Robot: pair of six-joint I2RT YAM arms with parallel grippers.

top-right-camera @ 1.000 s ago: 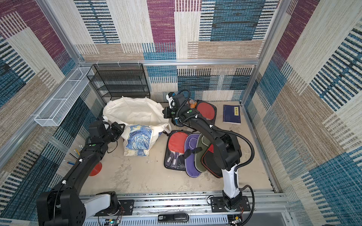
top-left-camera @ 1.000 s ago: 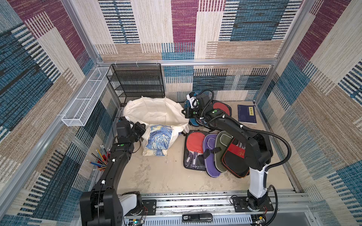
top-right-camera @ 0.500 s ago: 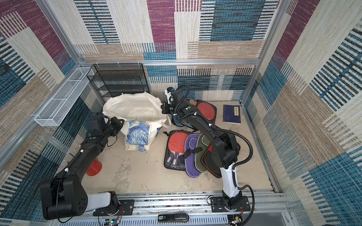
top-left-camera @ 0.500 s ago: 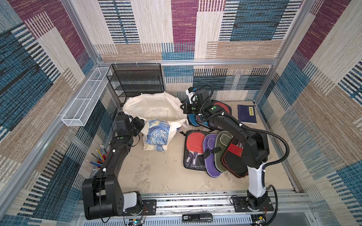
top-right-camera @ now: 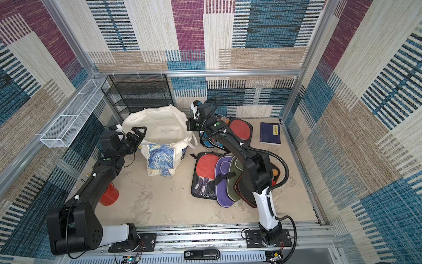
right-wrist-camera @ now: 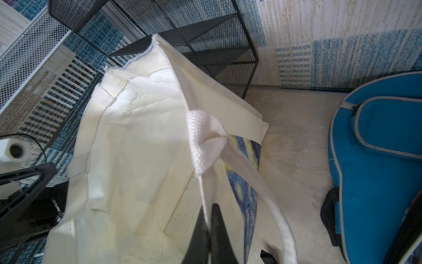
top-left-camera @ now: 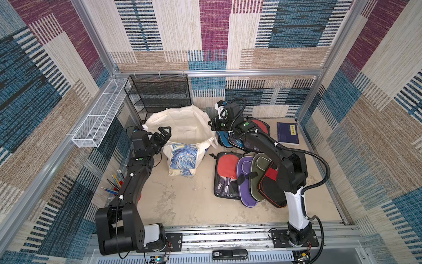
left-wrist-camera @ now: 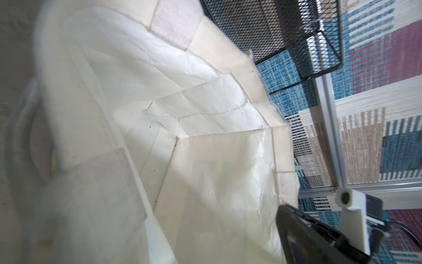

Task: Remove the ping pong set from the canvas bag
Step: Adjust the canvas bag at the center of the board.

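The canvas bag (top-left-camera: 182, 128) at the table's (top-left-camera: 182, 201) eleven o'clock (seemingly empty, paddle cases (top-left-camera: 228, 170) laid at its four) is pinched at its three-o'clock rim by the closed right gripper (top-left-camera: 210, 124) alone, the left gripper (top-left-camera: 164, 134) being spread empty at nine, so it may be toppled if tugged.

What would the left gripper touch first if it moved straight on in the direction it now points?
Probably the canvas bag. The open left gripper points at its open mouth, so the near rim or inner cloth comes first; depth is unclear.
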